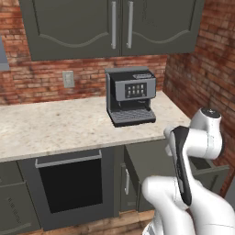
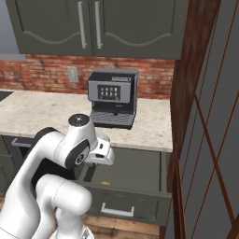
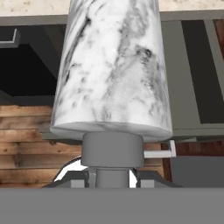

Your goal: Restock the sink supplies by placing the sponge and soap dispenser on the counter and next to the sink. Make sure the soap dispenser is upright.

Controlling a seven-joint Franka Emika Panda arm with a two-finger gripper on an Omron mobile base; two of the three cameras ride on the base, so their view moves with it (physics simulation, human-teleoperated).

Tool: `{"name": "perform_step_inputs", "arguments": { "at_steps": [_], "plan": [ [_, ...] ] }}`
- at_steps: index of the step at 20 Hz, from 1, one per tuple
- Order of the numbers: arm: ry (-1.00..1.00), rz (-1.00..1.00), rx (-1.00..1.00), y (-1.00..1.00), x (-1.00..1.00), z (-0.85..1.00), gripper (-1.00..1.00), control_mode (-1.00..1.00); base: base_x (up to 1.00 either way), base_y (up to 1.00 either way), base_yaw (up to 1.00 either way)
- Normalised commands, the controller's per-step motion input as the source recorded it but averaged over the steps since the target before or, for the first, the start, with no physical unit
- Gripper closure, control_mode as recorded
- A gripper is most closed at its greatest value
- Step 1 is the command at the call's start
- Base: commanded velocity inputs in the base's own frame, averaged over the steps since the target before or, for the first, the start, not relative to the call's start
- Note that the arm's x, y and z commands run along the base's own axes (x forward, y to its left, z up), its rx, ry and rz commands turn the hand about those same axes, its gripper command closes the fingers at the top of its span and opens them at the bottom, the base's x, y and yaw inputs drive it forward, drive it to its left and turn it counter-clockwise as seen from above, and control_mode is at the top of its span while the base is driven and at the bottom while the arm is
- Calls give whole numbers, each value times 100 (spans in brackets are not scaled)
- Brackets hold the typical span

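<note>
- The soap dispenser [image 3: 113,70], a marbled whitish-grey cylinder, rises large in the hand view with its grey pump neck [image 3: 113,149] pointing down toward the camera.
- The gripper [image 3: 113,179] is clenched on that neck: the two dark finger tips [image 3: 76,181] sit against either side of it at the bottom of the hand view.
- Behind the bottle in the hand view lie dark grey cabinet fronts, a strip of pale counter along the top edge and wooden floor planks at the lower left.
- In the right base view the arm's white wrist [image 2: 100,154] hangs just below the edge of the counter [image 2: 42,114], over an open drawer [image 2: 130,198].
- A small yellowish object [image 2: 106,183] lies inside that drawer; it is too small to name with certainty.
- A dark coffee machine [image 1: 131,95] stands upright on the beige speckled counter [image 1: 50,128] against the brick wall.
- Under the counter in the left base view sits an oven [image 1: 69,183] with a grey bar handle.
- Dark upper cabinets [image 1: 110,25] with long metal handles hang above the machine.
</note>
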Motion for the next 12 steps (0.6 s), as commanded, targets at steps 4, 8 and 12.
{"name": "perform_step_inputs", "arguments": {
  "at_steps": [4, 8, 12],
  "plan": [
    [0, 0, -2, 25, -5, 0, 100, -100, 0, 0, 0],
    [0, 0, 0, 0, 0, 0, 100, 100, -18, 98, 1],
    [0, 0, 0, 0, 0, 0, 100, 100, 0, 100, 10]
  ]
}}
